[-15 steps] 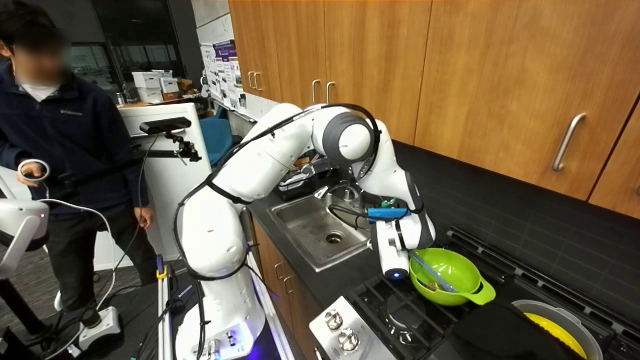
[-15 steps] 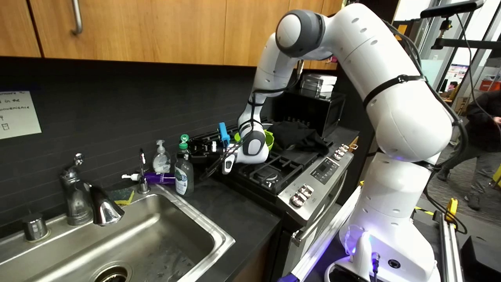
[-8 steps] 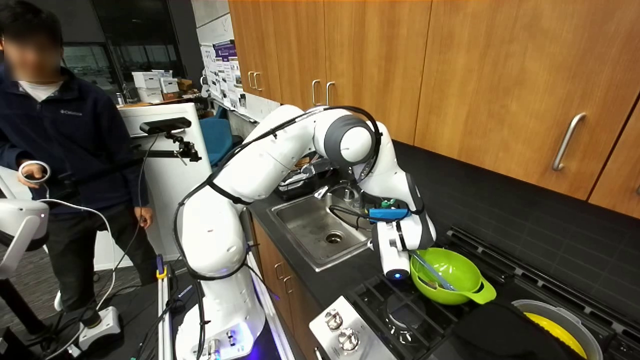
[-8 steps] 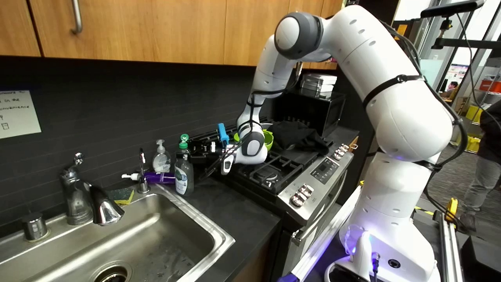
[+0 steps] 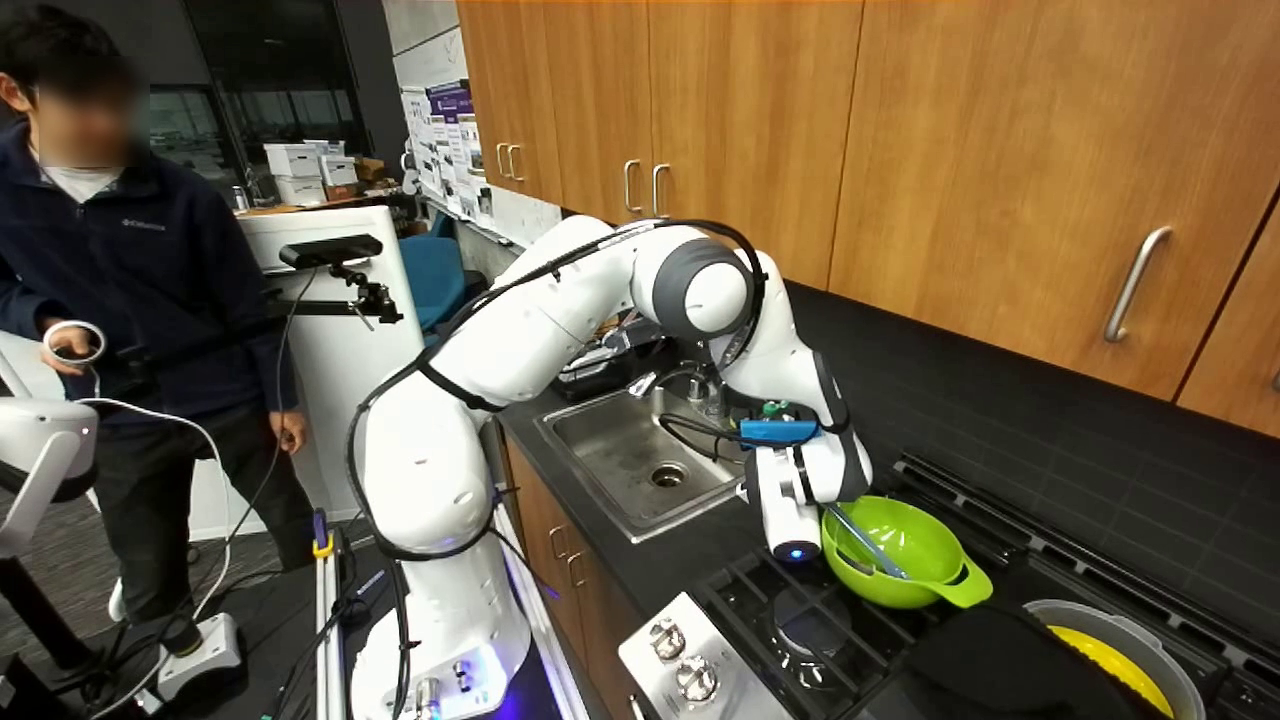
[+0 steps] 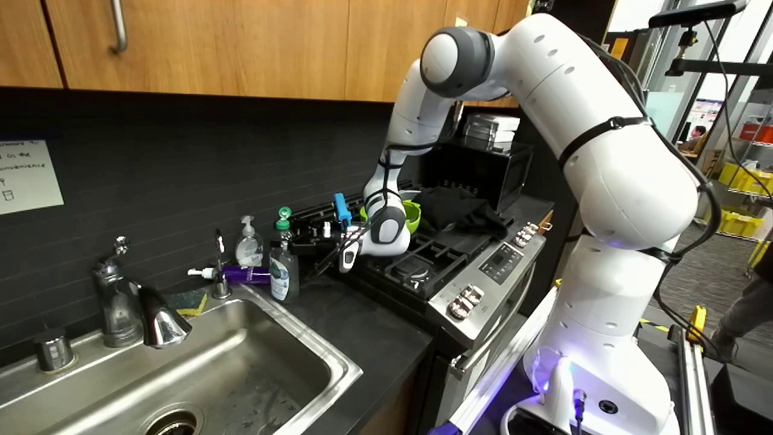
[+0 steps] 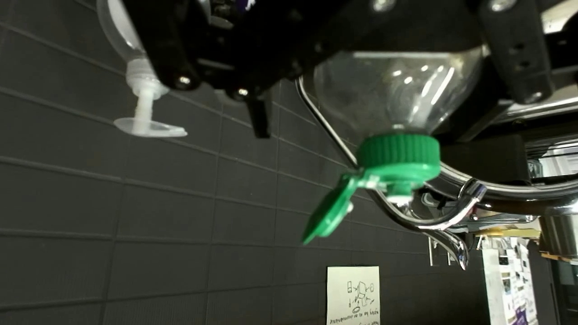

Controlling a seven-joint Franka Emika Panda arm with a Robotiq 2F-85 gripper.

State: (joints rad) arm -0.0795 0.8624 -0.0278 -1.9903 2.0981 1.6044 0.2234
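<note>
A clear bottle (image 6: 282, 272) with a green flip cap stands upright on the counter beside the sink. The cap's lid hangs open in the wrist view (image 7: 399, 155), where the picture is upside down. My black gripper (image 7: 368, 126) is open, with one finger (image 7: 259, 119) left of the bottle and the other at its right. A gap shows between the left finger and the bottle; contact at the right is unclear. In an exterior view the gripper (image 6: 296, 235) reaches sideways to the bottle's upper part, and its fingertips are partly hidden behind the bottle.
A pump bottle (image 6: 249, 249) and a purple bottle (image 6: 246, 275) lying on its side are close by. The sink (image 6: 241, 368) and faucet (image 6: 160, 320) are at the left. A green bowl (image 5: 915, 545) with a utensil, a pot (image 5: 1180, 650) and black cloth (image 5: 1010, 665) are on the stove.
The arm's elbow has sunk a little, and the wrist and gripper have shifted slightly toward the bottle and sink. The bottles have not visibly moved. A person in the background has moved.
</note>
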